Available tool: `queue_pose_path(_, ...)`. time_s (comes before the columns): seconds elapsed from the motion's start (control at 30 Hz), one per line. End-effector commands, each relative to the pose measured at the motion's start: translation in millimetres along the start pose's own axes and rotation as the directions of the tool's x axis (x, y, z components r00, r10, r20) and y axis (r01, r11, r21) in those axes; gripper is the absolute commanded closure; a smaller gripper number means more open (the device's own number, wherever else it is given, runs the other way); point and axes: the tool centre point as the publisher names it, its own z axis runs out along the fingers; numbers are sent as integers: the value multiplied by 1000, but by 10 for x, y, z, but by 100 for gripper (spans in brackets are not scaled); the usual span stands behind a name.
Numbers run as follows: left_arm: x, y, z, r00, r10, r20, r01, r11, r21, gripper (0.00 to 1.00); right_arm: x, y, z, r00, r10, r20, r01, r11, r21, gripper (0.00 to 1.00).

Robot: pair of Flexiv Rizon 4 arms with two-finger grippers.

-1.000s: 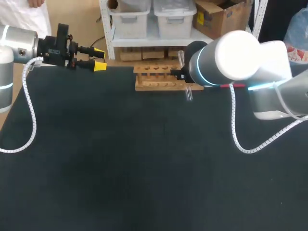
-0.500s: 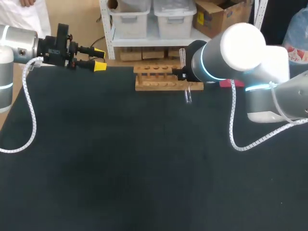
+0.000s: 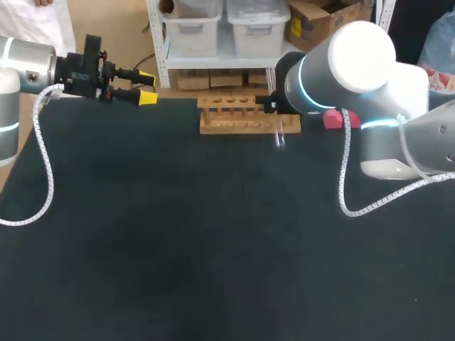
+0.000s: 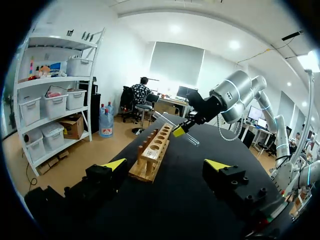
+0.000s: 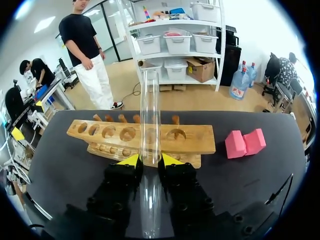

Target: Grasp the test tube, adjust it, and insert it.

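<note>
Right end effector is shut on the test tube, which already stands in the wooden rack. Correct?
No. The right end effector is shut on the test tube, but the tube is not in the wooden rack: the left wrist view shows it held in the air beside it.

Looks like a robotics lab. Told first by two grey-and-white robot arms, the left arm (image 3: 21,64) and the right arm (image 3: 355,64), coming in over a black table (image 3: 178,249) from either side, each trailing a white coiled cable (image 3: 44,163). Told also by lab ware at the far edge: a wooden rack (image 3: 234,117) with a row of round holes, and a clear glass tube (image 5: 149,125) close by it. Right of the rack, two pink blocks (image 5: 245,142).
</note>
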Motion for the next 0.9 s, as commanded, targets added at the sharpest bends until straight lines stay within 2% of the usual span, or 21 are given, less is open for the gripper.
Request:
queue_pose_path(0.03, 8, 5, -2, 1000, 2, 2, -2, 1000, 1, 0, 17, -30, 6, 1000, 0, -13, 0, 1000, -2, 100)
queue_pose_path(0.9, 8, 5, -2, 1000, 2, 2, -2, 1000, 1, 0, 114, -22, 106, 996, 17, -84, -19, 1000, -24, 100)
